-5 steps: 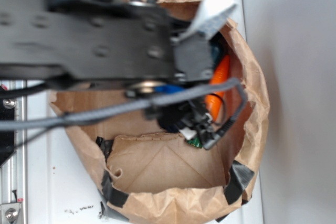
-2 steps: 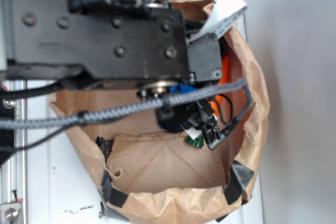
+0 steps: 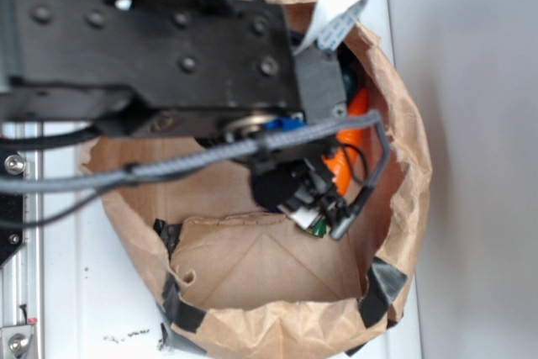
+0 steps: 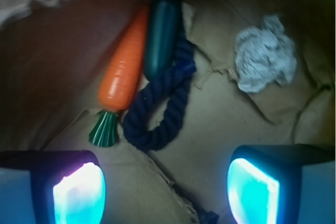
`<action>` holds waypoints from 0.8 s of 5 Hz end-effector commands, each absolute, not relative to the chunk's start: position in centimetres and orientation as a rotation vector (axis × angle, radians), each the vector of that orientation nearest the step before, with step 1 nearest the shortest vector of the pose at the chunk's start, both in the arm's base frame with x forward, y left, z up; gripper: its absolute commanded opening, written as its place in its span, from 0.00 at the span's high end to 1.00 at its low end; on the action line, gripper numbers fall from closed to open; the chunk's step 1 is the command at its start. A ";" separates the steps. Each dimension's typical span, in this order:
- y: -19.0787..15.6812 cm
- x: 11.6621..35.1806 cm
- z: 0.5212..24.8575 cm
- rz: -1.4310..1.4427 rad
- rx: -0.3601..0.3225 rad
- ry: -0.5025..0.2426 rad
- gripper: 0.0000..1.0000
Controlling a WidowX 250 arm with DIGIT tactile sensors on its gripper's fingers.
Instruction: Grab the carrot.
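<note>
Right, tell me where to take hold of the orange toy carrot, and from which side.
Grip the smooth orange toy carrot across its thick lower body, just above the green stem. Come from above, angled from its bare paper side; the dark green oblong toy appears pressed against the other flank, so space there looks tight.

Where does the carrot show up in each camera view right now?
Exterior: the carrot is only an orange sliver at right of centre, mostly hidden behind the arm.
Wrist: the whole carrot lies upper left, green stem toward the gripper, beside the dark green toy.
Shared landmark: the brown paper bag it lies in.
</note>
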State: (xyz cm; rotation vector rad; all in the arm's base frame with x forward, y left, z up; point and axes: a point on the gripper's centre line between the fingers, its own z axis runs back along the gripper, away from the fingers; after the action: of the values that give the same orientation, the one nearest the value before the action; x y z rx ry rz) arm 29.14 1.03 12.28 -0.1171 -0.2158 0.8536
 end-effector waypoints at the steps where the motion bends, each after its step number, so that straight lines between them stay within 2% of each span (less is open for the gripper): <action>1: -1.0 30.5 10.5 1.082 -0.070 -0.261 0.00; 3: -2.5 32.0 8.1 1.060 -0.083 -0.262 0.00; 4: -2.7 32.8 6.4 1.089 -0.058 -0.238 0.00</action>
State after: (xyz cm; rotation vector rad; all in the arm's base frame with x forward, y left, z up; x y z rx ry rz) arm 32.36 -2.36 4.92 -0.0266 -0.2047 1.1091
